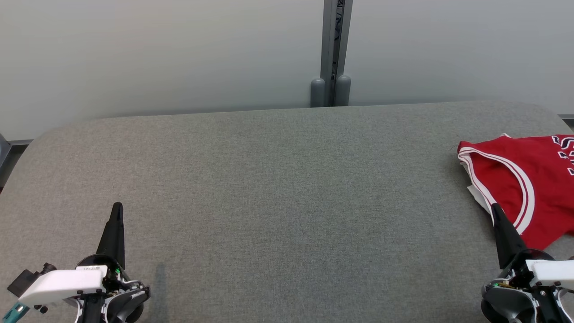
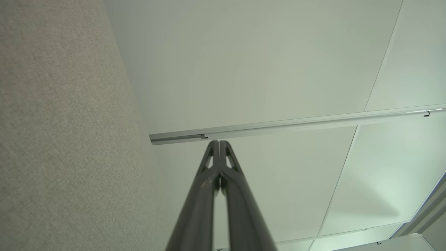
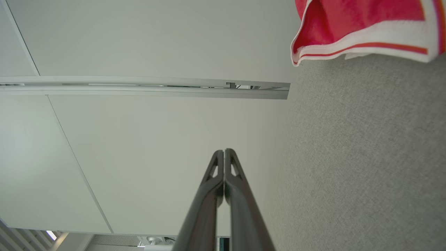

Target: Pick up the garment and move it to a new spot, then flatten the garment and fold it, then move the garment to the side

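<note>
Here, a red sleeveless jersey (image 1: 529, 179) lies rumpled at the grey table's (image 1: 287, 188) right edge.
Left gripper (image 1: 117, 207) and right gripper (image 1: 494, 208), both clenched and empty, hover over the table's near side.

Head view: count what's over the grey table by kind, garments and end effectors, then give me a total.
Red jersey: 1
End effectors: 2 (left end effector, right end effector)
Total: 3
</note>
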